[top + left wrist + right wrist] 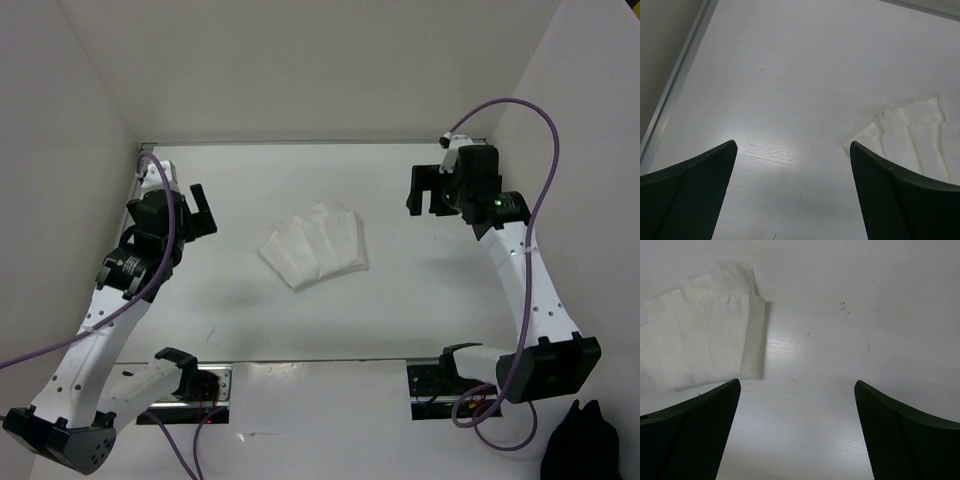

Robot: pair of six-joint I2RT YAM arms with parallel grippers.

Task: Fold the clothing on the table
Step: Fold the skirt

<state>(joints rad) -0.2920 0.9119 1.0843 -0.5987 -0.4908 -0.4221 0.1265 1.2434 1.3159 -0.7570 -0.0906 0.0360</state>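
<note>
The clothing [315, 245] is a small white garment lying folded in overlapping layers near the middle of the table [250, 320]. Left of it, well apart, hangs my left gripper [203, 212], open with nothing between its fingers. My right gripper [432, 190] hovers to the right of the garment, also open and empty. In the left wrist view the clothing [912, 137] shows at the right, partly behind the right finger [900, 200], and the left gripper [792, 147] spans bare tabletop. The right wrist view has the clothing [705, 335] at upper left, ahead of the right gripper [797, 385].
White upright walls [70, 110] close in the table on the left, back and right. A metal edge rail [675, 85] runs along the table's left side. Both arm bases [190, 385] sit at the near edge. A black object [585, 440] lies at bottom right.
</note>
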